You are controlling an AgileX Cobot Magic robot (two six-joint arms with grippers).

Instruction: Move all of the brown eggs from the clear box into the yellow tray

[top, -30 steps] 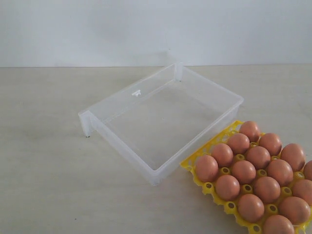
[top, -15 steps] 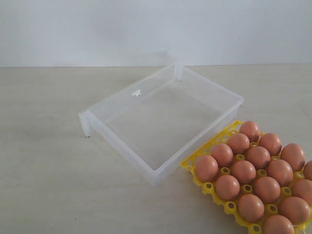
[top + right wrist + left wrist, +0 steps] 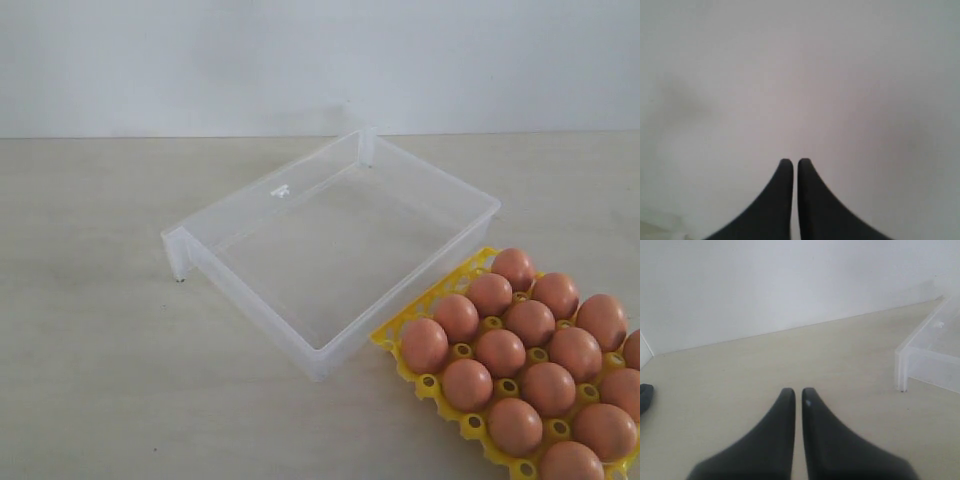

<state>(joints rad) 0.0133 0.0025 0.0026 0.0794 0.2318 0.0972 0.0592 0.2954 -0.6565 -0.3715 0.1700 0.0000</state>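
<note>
The clear box (image 3: 300, 300) lies in the middle of the table with no egg inside it. Several brown eggs (image 3: 500, 352) fill the cups of the yellow tray (image 3: 432, 385) at the front right, right against the box's near corner. Neither arm shows in the exterior view. My left gripper (image 3: 795, 392) is shut with nothing in it, low over bare table, and a corner of the clear box (image 3: 920, 352) stands some way ahead of it. My right gripper (image 3: 791, 162) is shut and empty too, facing only a plain white wall.
A white wall (image 3: 320, 60) runs along the back of the beige table (image 3: 90, 350). A small dark object (image 3: 645, 397) lies at the edge of the left wrist view. The tray is cut off by the exterior view's right and bottom edges.
</note>
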